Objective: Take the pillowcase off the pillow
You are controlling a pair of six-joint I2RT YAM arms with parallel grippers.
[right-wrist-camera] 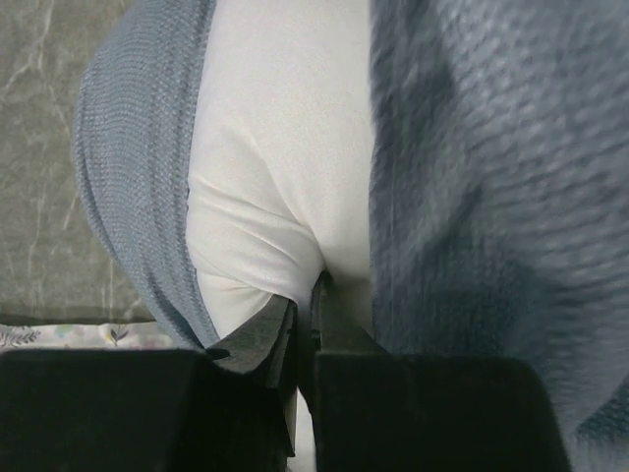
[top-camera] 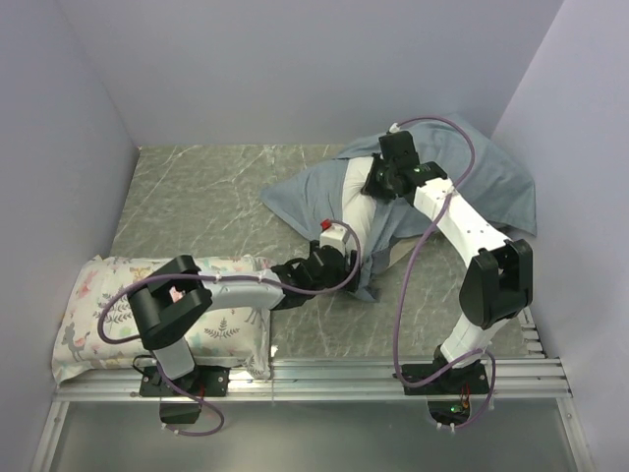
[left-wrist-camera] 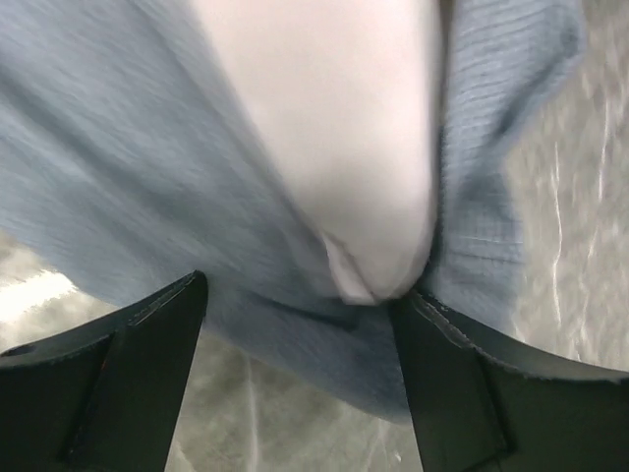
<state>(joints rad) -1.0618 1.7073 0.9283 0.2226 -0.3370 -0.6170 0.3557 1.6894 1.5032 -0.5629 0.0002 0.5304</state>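
The pillowcase [top-camera: 432, 187] lies crumpled at the centre right and shows its plain grey-blue side. The white pillow [top-camera: 359, 205] pokes out of its opening. My right gripper [top-camera: 377, 187] is shut on a fold of the pillow; in the right wrist view the gripper [right-wrist-camera: 311, 295] pinches the white pillow [right-wrist-camera: 265, 167], with the pillowcase [right-wrist-camera: 491, 197] on both sides. My left gripper [top-camera: 352, 264] is open at the pillowcase's near edge. In the left wrist view the gripper [left-wrist-camera: 300, 307] has the pillowcase [left-wrist-camera: 147, 177] and the pillow's corner [left-wrist-camera: 364, 167] lying between its fingers [left-wrist-camera: 442, 364], gripped by neither.
A smaller floral-print pillow [top-camera: 162, 310] lies at the front left under the left arm, and its edge shows in the right wrist view [right-wrist-camera: 79, 334]. A metal rail [top-camera: 324, 379] runs along the near edge. Walls close in the left, back and right.
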